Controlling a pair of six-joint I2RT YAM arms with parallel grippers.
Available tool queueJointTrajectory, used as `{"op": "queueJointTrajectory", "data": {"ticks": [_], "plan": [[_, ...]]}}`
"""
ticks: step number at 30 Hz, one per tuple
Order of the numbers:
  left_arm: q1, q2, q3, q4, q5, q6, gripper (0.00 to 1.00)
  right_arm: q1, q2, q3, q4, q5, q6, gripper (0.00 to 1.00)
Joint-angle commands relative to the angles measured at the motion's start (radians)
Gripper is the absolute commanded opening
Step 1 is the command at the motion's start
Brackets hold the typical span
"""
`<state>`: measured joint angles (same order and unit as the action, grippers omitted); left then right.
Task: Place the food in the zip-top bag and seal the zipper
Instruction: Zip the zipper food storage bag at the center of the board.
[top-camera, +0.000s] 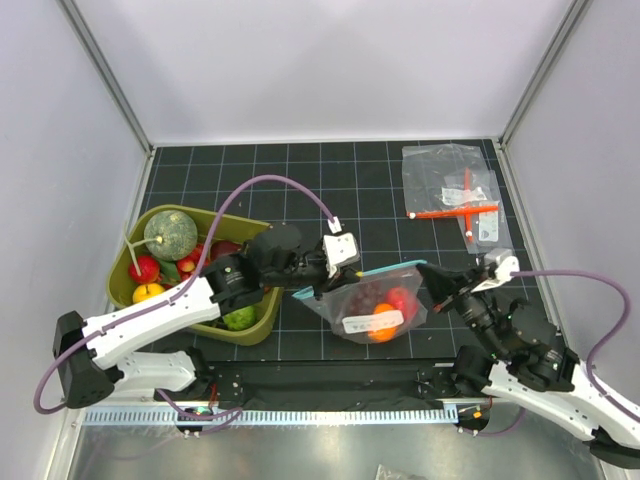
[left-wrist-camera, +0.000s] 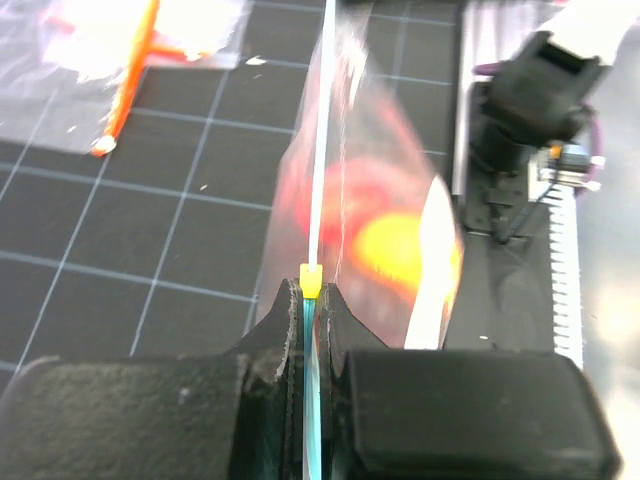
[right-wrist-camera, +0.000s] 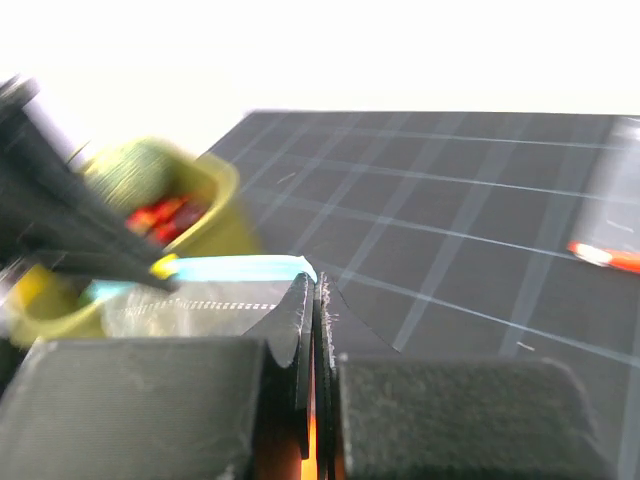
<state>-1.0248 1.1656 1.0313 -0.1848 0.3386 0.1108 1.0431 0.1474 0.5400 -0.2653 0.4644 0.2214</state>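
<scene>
The zip-top bag (top-camera: 372, 310), with red and orange toy fruits (top-camera: 384, 326) inside, is held over the worktop (top-camera: 300, 180). Its zipper (top-camera: 375, 271) is clamped partway along by the left end effector (top-camera: 318, 284) and at its right end by the right end effector (top-camera: 431, 274).

The zip-top bag (top-camera: 372, 305) hangs over the middle of the counter (top-camera: 300, 180), toward its near edge, with the food (top-camera: 385, 312) inside it. The zipper (top-camera: 375, 271) runs along the bag's far side. Its middle part is pinched in the left end effector (top-camera: 308, 288) and its right end in the right end effector (top-camera: 424, 270). A bowl (top-camera: 250, 228) lies by the left edge, with a melon (top-camera: 170, 234) in its far part. Packets (top-camera: 450, 185) lie in the far right corner.
</scene>
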Motion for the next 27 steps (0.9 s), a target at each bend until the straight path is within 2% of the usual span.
{"op": "queueJointTrajectory", "data": {"ticks": [1, 5, 8, 14, 20, 22, 25, 27], "plan": [[0.022, 0.011, 0.042, -0.074, -0.119, -0.025, 0.0, -0.012, -0.078, 0.02, 0.009, 0.511, 0.053, 0.01], [0.037, 0.034, 0.055, -0.09, -0.179, -0.043, 0.0, -0.012, -0.144, 0.006, -0.032, 0.663, 0.105, 0.01], [0.048, 0.045, 0.059, -0.105, -0.216, -0.066, 0.0, -0.012, -0.128, 0.014, -0.064, 0.768, 0.137, 0.01], [0.055, 0.063, 0.092, -0.209, -0.397, -0.135, 0.0, -0.012, -0.075, -0.002, 0.02, 0.853, 0.107, 0.01], [0.055, -0.009, 0.056, -0.254, -0.588, -0.213, 0.0, -0.012, 0.03, 0.015, 0.072, 0.881, 0.082, 0.01], [0.058, -0.035, 0.038, -0.277, -0.651, -0.269, 0.0, -0.012, 0.061, 0.008, 0.159, 0.832, 0.02, 0.01], [0.058, -0.092, 0.039, -0.32, -0.655, -0.367, 0.0, -0.012, 0.176, 0.059, 0.202, 0.739, -0.002, 0.01], [0.057, -0.115, 0.049, -0.344, -0.589, -0.414, 0.0, -0.012, 0.327, 0.103, 0.215, 0.697, -0.013, 0.01]]}}
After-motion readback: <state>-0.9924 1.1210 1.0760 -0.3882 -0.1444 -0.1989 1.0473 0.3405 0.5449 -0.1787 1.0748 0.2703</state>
